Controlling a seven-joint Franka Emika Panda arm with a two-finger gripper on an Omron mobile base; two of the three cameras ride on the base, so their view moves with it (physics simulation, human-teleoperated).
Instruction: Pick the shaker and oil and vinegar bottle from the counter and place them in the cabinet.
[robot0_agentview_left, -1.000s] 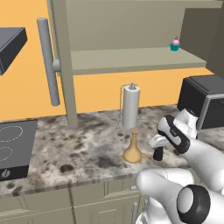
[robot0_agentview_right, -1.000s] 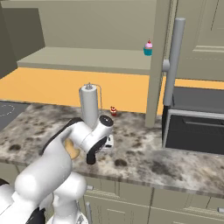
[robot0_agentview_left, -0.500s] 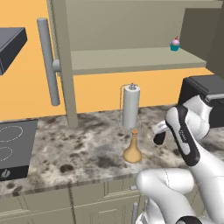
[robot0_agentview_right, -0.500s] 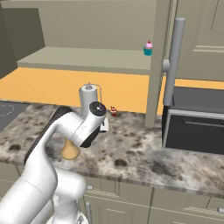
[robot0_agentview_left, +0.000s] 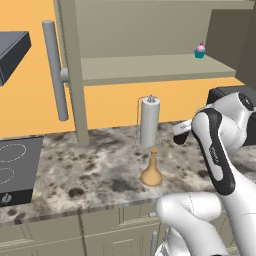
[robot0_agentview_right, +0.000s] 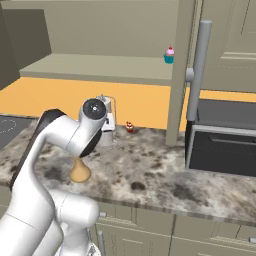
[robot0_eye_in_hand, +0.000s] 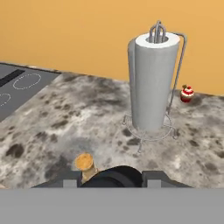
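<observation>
Black and rounded, the shaker (robot0_eye_in_hand: 116, 176) sits at the bottom centre of the hand view between my fingers (robot0_eye_in_hand: 154, 178). They are closed in on its sides, so I judge I have it gripped. A second ago it was low at the right of the left base view, down near the tabletop (robot0_agentview_left: 100, 170). Now my hand has risen with it to about the middle height of the paper-towel roll (robot0_eye_in_hand: 152, 83). The shaker is off the speckled stone and in the air, so its pick looks done and the carry has begun.

Just beyond my fingers, lower left of centre in the hand view, is the orange stopper of the oil and vinegar bottle (robot0_agentview_left: 151, 171). The bottle stands upright and has not shifted, so it is still to be fetched. Past it is the towel roll on its wire stand, with a small red-topped cupcake (robot0_eye_in_hand: 187, 93) at its right.

Farthest, across the top of the left base view, the cabinet (robot0_agentview_left: 145, 67) stands open, its shelf bare but for a pink-and-teal cupcake (robot0_agentview_left: 200, 50) at the right end. I still need a good deal more height to reach it.
</observation>
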